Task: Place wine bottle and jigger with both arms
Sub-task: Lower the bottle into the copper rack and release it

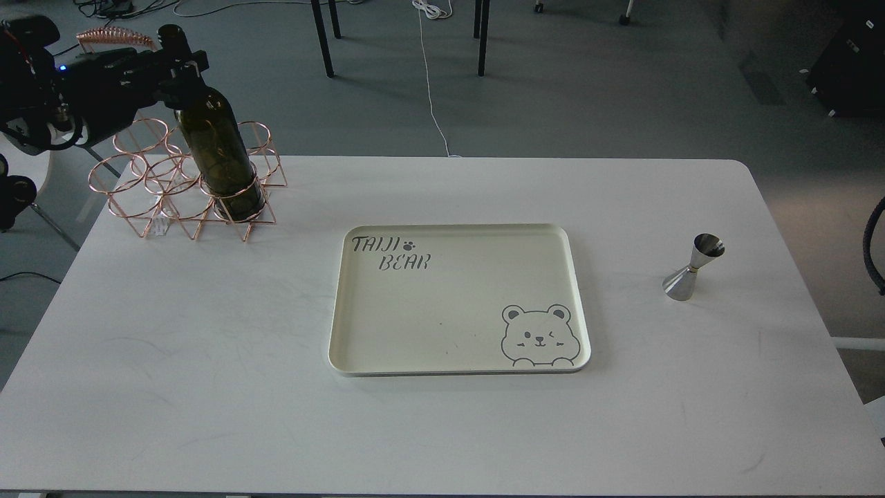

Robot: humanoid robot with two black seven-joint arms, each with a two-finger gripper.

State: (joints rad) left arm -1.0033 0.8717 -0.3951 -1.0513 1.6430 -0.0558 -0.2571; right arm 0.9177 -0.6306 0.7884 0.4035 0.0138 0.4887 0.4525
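The left pincer [181,66] is clamped on the neck of the wine bottle [220,155], which stands tilted in the front ring of a copper wire rack [148,187] at the far left corner of the white worktop [207,387]. A cream tray [346,304] printed with a bear sits mid-worktop, well apart from the jigger [693,267], upright near the right edge. The right arm [875,242] barely enters at the right edge, its pincer out of view.

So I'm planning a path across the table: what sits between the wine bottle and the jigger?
In the head view, only the cream tray lies between the wine bottle and the jigger; the rest is bare white table.
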